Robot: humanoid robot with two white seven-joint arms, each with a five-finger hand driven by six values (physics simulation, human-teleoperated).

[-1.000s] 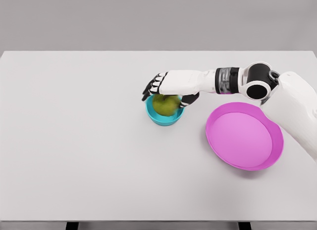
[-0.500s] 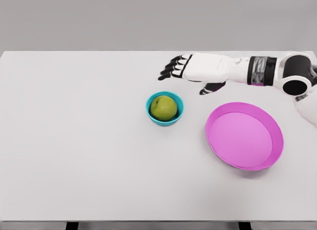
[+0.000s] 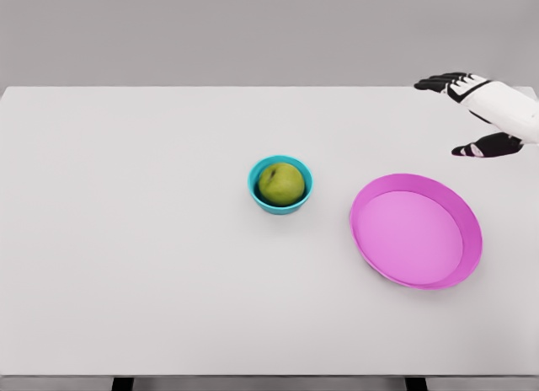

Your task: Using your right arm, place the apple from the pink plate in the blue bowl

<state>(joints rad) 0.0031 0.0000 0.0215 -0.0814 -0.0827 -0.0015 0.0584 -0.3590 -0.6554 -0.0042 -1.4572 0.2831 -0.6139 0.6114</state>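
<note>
Apple (image 3: 280, 184): sitting in the bowl (image 3: 257, 194), delivered.
Plate (image 3: 416, 232): lying empty.
Robot hand (image 3: 480, 113): hovering spread, holding nothing.

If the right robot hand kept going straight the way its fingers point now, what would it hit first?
Probably nothing. The right robot hand is open, its fingers pointing left along the far side of the table. That line looks free, passing behind the blue bowl with the apple, though depth is uncertain.
</note>
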